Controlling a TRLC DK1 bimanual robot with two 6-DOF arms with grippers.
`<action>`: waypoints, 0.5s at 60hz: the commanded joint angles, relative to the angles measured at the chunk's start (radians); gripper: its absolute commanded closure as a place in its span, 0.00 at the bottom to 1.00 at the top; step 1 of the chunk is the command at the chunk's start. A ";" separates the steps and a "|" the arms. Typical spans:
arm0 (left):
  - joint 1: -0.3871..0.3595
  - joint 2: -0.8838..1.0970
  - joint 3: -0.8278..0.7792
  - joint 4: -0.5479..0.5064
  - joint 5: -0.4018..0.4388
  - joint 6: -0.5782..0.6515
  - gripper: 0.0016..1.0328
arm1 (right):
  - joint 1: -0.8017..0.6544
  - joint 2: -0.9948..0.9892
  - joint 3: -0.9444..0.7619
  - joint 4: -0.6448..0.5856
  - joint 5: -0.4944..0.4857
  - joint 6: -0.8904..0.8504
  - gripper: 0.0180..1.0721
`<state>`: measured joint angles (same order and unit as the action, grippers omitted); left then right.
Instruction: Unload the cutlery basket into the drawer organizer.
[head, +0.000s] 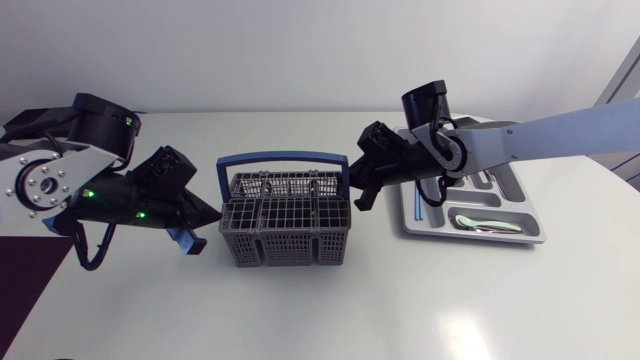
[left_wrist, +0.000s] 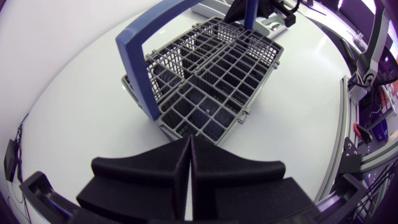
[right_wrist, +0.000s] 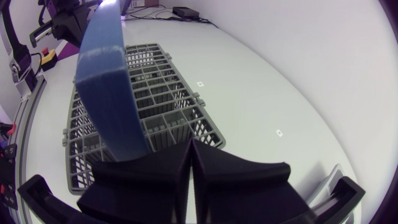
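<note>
Grey blue-handled basket (head: 285, 250) upright near grey organizer (head: 536, 228) with cutlery (head: 488, 222)

Head camera looks down from above; wrist cameras (both close, low) share the basket (head: 285, 248), from nine and three o'clock.

Lab: left arm (head: 95, 190) and right arm (head: 540, 135) over white table (head: 300, 310)

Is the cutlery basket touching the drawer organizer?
Apart. The head view shows a strip of table between the cutlery basket and the drawer organizer.
</note>
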<state>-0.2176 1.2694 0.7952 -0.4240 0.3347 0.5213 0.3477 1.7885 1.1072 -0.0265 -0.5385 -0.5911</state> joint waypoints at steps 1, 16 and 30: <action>-0.008 0.019 -0.016 0.007 0.004 0.011 0.94 | -0.012 -0.037 -0.004 -0.015 -0.006 0.011 0.95; 0.006 0.019 -0.021 0.014 -0.014 0.020 0.94 | -0.042 -0.228 -0.096 -0.010 0.003 0.034 0.95; 0.038 0.054 -0.033 0.065 -0.080 0.039 0.94 | -0.062 -0.310 -0.211 -0.013 0.032 0.027 0.95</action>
<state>-0.1909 1.2850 0.7952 -0.3714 0.2729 0.5335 0.2916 1.4902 0.9615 -0.0292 -0.5194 -0.5827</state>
